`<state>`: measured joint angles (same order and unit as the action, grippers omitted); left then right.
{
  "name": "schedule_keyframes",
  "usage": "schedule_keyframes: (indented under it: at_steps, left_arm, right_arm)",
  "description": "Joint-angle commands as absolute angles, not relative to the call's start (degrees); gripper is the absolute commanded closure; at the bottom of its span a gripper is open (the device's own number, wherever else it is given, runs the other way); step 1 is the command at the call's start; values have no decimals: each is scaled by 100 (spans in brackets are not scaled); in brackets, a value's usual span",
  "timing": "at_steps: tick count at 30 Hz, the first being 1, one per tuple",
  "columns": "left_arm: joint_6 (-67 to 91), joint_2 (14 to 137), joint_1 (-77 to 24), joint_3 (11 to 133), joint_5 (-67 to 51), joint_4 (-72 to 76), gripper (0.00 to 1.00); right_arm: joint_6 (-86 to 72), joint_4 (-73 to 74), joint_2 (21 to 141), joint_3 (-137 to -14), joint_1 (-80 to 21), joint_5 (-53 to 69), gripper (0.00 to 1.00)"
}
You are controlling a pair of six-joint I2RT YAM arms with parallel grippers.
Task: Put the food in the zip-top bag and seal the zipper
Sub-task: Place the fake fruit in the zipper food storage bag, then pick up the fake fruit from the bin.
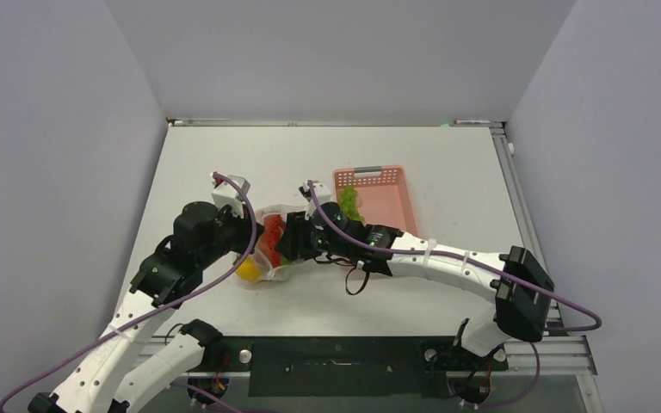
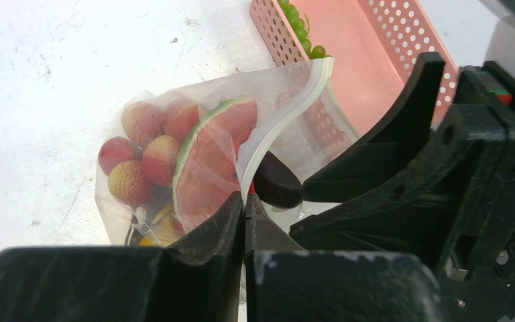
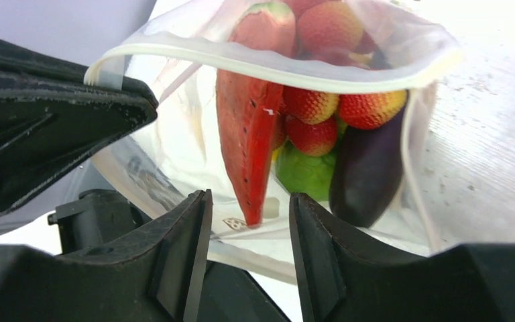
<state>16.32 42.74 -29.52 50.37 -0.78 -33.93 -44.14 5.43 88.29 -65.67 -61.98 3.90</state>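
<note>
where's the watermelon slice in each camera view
top external: watermelon slice is a red patch left of centre, inside the bag.
left wrist: centre, green rind along its upper left, right of the red berries.
right wrist: top centre, pointing down, left of the eggplant.
shared landmark: the clear bag around it.

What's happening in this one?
Two arms are bagging toy food. The left gripper is shut on the zip-top bag's mouth edge, holding it open. The right gripper, jaws apart, is at the mouth by a watermelon slice inside. Some green grapes lie in the pink basket; the zipper is unsealed.
</note>
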Motion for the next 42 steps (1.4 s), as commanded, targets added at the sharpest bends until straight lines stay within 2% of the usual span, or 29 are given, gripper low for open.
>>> schedule_keyframes:
  at_steps: [1,7,16,19,23,29,42]
  left_arm:
    - [1705,4239,-2902,5080,-44,-3106,100]
    - [1712,4210,-2878,5071,121,-3101,100]
    - [1714,4192,-2856,5071,165,-3097,100]
    - [1714,4190,-2848,5071,167,-3101,100]
    - [1714,4189,-2831,5071,170,-3100,100]
    - [1714,4192,-2804,5065,185,-3096,100]
    - [1691,4214,-2795,5063,185,-3096,100]
  right_arm:
    - [-3926,1094,8310,-6889,-6232,-180,53]
    - [-3555,1653,7793,-6902,-6042,-844,52]
    - [-3197,1986,7305,-6599,-5206,-947,51]
    - [-2944,2008,7316,-6508,-4938,-1098,47]
    - [-2695,2007,7567,-6467,-4539,-1096,45]
    - [-2625,1589,8121,-6371,-3883,-401,46]
    - [-2779,877,9472,-6554,-3297,245,47]
